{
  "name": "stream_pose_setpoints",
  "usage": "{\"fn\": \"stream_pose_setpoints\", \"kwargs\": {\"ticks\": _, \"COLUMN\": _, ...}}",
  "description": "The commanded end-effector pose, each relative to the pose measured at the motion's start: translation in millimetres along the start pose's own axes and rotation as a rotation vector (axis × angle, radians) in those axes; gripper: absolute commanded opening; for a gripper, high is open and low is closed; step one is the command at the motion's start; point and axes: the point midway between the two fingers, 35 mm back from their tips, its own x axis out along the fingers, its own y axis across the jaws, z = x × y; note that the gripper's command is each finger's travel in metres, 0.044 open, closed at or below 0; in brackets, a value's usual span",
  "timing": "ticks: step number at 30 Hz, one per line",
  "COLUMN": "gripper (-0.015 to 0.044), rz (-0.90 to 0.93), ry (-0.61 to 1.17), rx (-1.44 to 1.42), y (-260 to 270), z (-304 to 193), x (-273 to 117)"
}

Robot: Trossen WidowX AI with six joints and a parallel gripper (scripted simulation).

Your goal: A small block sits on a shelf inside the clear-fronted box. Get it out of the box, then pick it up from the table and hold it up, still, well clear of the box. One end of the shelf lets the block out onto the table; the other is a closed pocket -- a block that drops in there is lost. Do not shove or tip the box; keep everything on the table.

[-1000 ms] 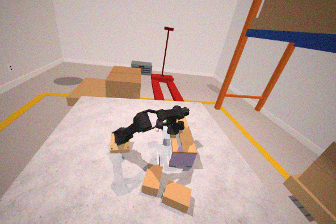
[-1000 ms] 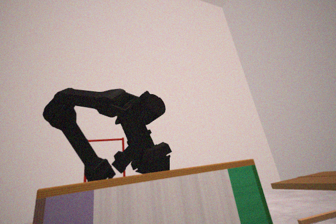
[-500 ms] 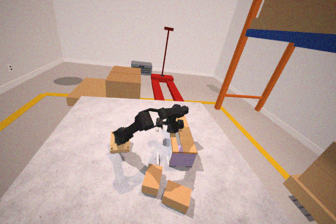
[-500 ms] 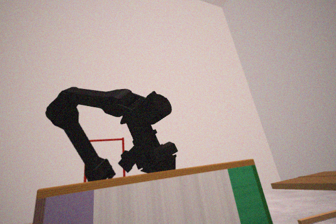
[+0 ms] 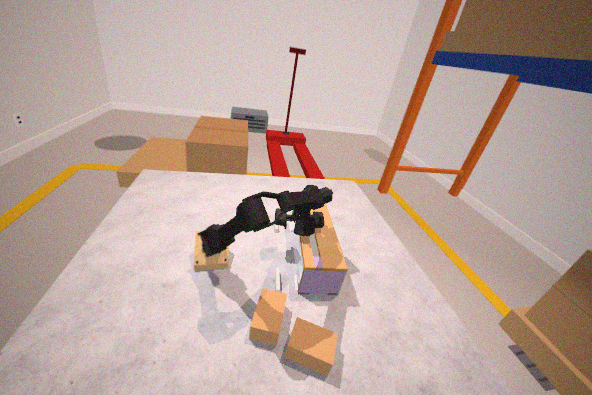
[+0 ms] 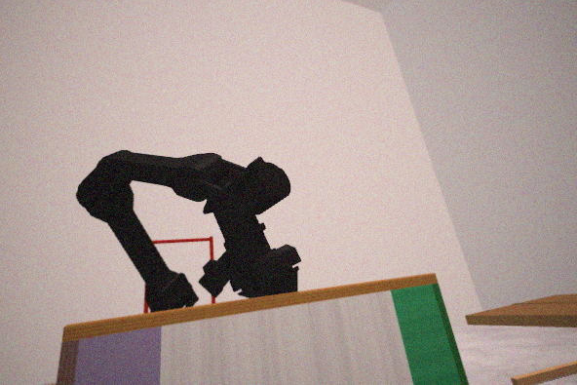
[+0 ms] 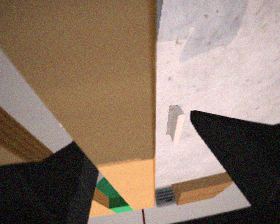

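While the clear-fronted box (image 5: pixel 334 246) (image 6: pixel 292 295) (image 7: pixel 106 75) shows in all views, the small block cannot be located in any; whether it is on the shelf cannot be told. The gripper (image 5: pixel 300 231) (image 6: pixel 250 279) (image 7: pixel 147 121) is at the box, fingers wide apart, the box's tan top panel between them. Surface: pale mottled table (image 5: pixel 150 301) (image 7: pixel 216 75). Two tan blocks (image 5: pixel 270 316) (image 5: pixel 312 346) lie near the box's purple end. Room: red pallet jack (image 5: pixel 278 158) beyond the far edge, orange-posted rack (image 5: pixel 425 76) to image right. Open tabletop extends left of the arm base (image 5: pixel 220 265). Exterior view crops the box's lower part and hides the fingertips.
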Motion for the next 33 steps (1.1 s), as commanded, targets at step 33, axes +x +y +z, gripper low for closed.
{"fn": "stream_pose_setpoints", "kwargs": {"ticks": 33, "gripper": 0.0400, "rz": 0.000, "ry": 0.004, "rx": 0.000, "y": 0, "z": -35, "x": 12}}
